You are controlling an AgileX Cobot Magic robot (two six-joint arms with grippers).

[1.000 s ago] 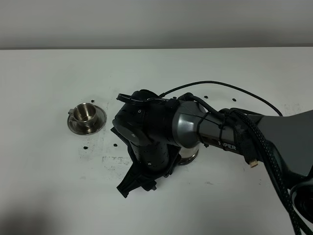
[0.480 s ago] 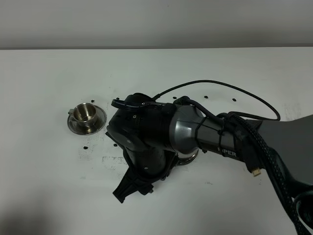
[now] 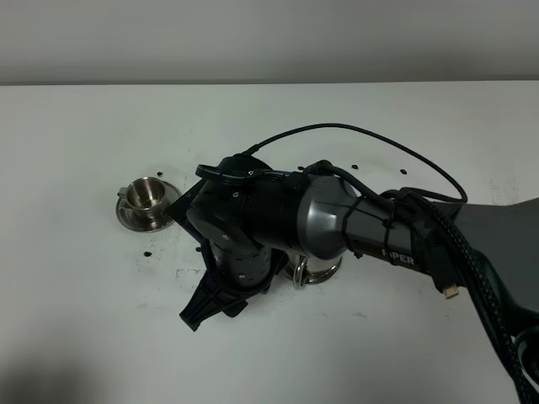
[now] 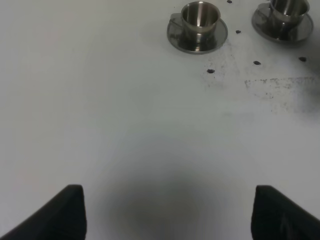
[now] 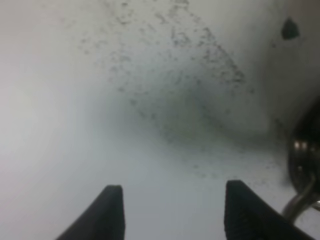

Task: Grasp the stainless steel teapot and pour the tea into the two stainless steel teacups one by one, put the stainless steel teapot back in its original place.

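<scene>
- We see a small ribbed stainless steel teacup [image 3: 148, 195] standing on its round steel saucer [image 3: 173, 209] on the white surface [image 3: 76, 320]; we place everything else from this teacup.
- A second teacup [image 4: 287, 11] of the same kind stands on its own saucer beside the first, apart from it. The high view hides it under the dark right arm [image 3: 337, 223].
- The shiny stainless steel teapot [image 3: 324, 271] sits right of the teacup and nearer the camera, well apart. It is mostly covered by the arm, with a thin loop showing at its edge.
- The right gripper [image 3: 192, 320] points down at the surface, nearer the camera than the teacup. Its fingers stand apart over bare, speckled surface and hold nothing, and the blurred teapot [image 5: 300, 150] lies just outside one finger.
- The left gripper [image 4: 175, 215] is spread wide and empty, well short of the teacup [image 4: 199, 15].
</scene>
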